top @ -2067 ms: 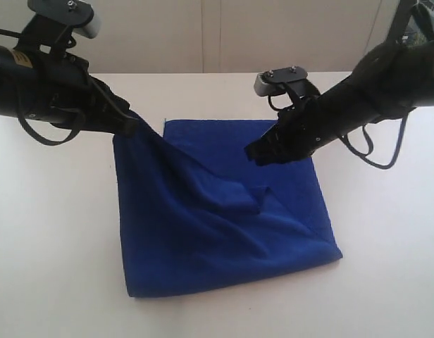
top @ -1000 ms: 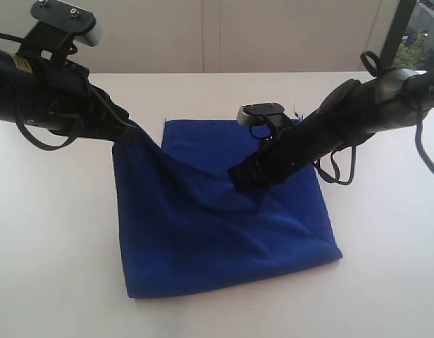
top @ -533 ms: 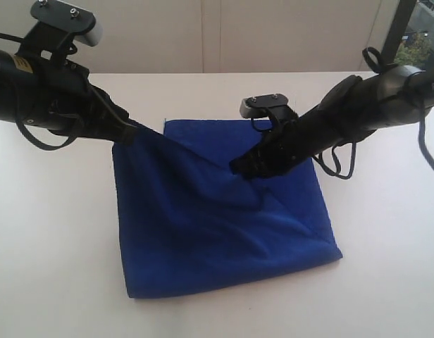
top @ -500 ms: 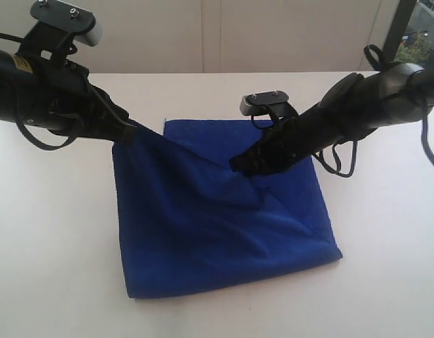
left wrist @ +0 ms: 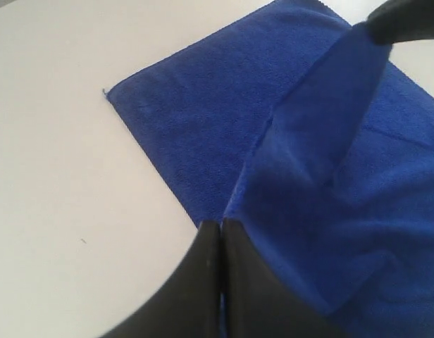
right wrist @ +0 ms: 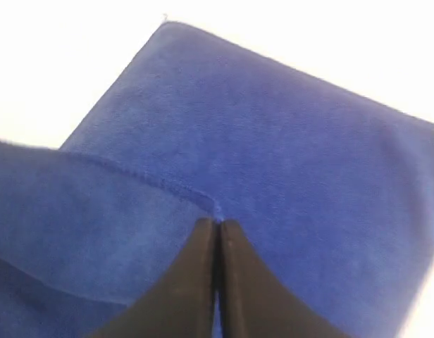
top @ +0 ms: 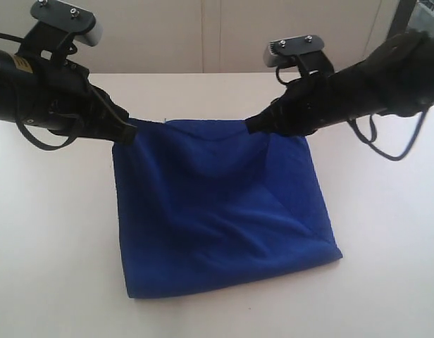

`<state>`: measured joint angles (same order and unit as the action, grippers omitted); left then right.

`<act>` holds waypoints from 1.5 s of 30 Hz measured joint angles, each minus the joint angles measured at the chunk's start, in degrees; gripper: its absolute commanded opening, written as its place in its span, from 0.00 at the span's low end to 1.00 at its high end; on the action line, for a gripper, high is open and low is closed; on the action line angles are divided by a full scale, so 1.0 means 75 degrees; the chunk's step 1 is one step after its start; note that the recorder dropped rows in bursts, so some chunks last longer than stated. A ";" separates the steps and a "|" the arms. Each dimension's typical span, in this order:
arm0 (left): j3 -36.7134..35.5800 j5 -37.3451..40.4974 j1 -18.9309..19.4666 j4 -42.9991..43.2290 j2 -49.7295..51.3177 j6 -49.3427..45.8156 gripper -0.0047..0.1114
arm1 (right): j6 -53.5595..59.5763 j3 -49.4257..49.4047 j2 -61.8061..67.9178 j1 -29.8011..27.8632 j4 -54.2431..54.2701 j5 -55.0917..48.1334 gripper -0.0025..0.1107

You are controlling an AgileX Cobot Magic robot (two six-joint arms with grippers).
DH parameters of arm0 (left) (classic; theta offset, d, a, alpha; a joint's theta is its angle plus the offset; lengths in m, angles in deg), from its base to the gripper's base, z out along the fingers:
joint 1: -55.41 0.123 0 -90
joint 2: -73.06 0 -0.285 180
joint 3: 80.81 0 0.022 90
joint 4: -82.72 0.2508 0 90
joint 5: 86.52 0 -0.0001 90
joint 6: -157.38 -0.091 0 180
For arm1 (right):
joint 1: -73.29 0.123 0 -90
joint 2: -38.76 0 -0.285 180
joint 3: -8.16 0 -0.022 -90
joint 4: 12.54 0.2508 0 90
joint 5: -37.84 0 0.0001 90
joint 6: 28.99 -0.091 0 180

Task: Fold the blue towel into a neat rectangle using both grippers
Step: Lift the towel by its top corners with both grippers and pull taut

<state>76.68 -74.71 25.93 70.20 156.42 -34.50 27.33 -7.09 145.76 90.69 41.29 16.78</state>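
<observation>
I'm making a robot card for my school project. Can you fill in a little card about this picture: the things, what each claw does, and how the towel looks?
thing: blue towel on a white table
left gripper: shut on the towel's far left corner, held off the table
right gripper: shut on the same far edge, further right
towel shape: upper layer's far edge raised between both grippers, sagging in the middle; near part lies flat
fold: not yet finished

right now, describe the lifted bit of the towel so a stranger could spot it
On the white table lies the blue towel. Its far top layer hangs between the left tool and right tool, the only part raised off the flat cloth.
</observation>
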 measured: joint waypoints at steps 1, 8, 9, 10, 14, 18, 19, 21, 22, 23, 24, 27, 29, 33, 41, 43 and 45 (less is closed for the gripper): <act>0.0000 0.0000 0.0000 0.0000 0.0000 0.0000 0.04 | -0.0014 -0.0185 -0.0265 -0.0056 0.0000 0.0077 0.02; 0.0000 0.0000 0.0000 0.0000 0.0000 0.0000 0.04 | -0.0028 -0.1285 -0.2526 -0.0291 -0.0015 0.0494 0.02; 0.0000 0.0000 0.0000 -0.0077 0.0000 0.0000 0.04 | -0.0028 -0.1489 -0.3103 -0.0291 -0.0015 0.0495 0.02; 0.0000 0.0000 0.0000 -0.0116 0.0000 0.0012 0.04 | -0.0028 -0.1566 -0.3320 -0.0291 -0.0028 0.0495 0.02; 0.0000 0.0174 0.0000 -0.0187 -0.0326 0.0012 0.04 | -0.0088 -0.1915 -0.4277 -0.0291 -0.0062 0.0527 0.02; 0.0000 0.0398 -0.0089 -0.0352 -0.0912 0.0032 0.04 | -0.0180 -0.2222 -0.4955 -0.0291 -0.0077 0.0509 0.02; 0.0000 0.0566 -0.0287 -0.0387 -0.1171 0.0032 0.04 | -0.0250 -0.2344 -0.5184 -0.0291 -0.0090 0.0457 0.02; 0.0000 0.0792 -0.0609 -0.0483 -0.1447 0.0032 0.04 | -0.0307 -0.2514 -0.5482 -0.0291 -0.0104 0.0329 0.02; 0.0000 0.0885 -0.0737 -0.0515 -0.1505 0.0032 0.04 | -0.0344 -0.2578 -0.5607 -0.0291 -0.0104 0.0260 0.02; 0.0000 0.0992 -0.0885 -0.0558 -0.1603 0.0032 0.04 | -0.0423 -0.2687 -0.5778 -0.0291 -0.0120 0.0208 0.02; 0.0000 0.1064 -0.0960 -0.0572 -0.1686 0.0032 0.04 | -0.0457 -0.2745 -0.5917 -0.0291 -0.0120 0.0208 0.02; 0.0000 0.1117 -0.1007 -0.0578 -0.1858 0.0032 0.04 | -0.0574 -0.2887 -0.6256 -0.0291 -0.0138 0.0196 0.02; 0.0000 0.0983 -0.1010 -0.0578 -0.1896 0.0032 0.04 | -0.0632 -0.2920 -0.6304 -0.0291 -0.0176 0.0356 0.02; 0.0000 0.0447 -0.1010 -0.0578 -0.1574 0.0032 0.04 | -0.0719 -0.2920 -0.5958 -0.0291 -0.0299 0.0767 0.02; 0.0000 -0.0734 -0.0748 -0.0387 -0.0396 0.0032 0.04 | -0.0719 -0.2920 -0.4711 -0.0291 -0.0386 0.2034 0.02; 0.0000 -0.0965 -0.0604 -0.0387 -0.0203 0.0032 0.04 | -0.0719 -0.2902 -0.4444 -0.0305 -0.0386 0.2216 0.02; 0.0000 -0.1178 -0.0531 -0.0387 0.0014 0.0014 0.04 | -0.0719 -0.2777 -0.4201 -0.0304 -0.0386 0.2316 0.02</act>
<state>76.68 -83.54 21.95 67.30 156.52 -34.39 21.94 -27.92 114.25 88.42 38.39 34.15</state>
